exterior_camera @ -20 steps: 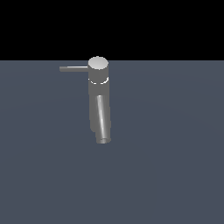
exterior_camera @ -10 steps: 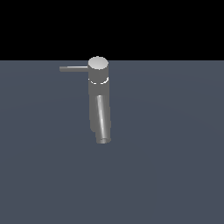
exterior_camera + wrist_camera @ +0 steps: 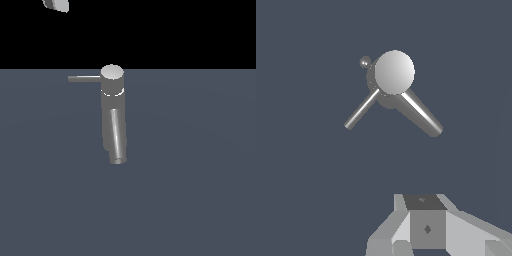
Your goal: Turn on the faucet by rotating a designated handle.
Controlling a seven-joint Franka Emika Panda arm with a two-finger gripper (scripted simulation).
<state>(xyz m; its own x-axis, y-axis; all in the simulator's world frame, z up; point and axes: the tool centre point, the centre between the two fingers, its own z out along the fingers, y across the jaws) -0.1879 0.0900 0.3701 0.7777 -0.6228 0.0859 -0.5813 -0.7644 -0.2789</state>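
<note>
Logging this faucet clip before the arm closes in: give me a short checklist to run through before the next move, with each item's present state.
1. Handle in view and unobstructed: ok; thin rod sticking out of the cap toward the exterior view's left.
2. Handle told apart from the thicker spout: ok.
3. Faucet inside the wrist view: ok.
4. Pincer clear of the faucet: ok; no contact.
5. Pincer open: cannot tell; fingertips out of frame.
6. Pincer lined up with the handle: cannot tell.

Gripper (image 3: 428, 235) cut off by wrist view edge; fingertips out of sight, jaw state untellable. Exterior view: pale arm fragment (image 3: 56, 4) clipped.
</note>
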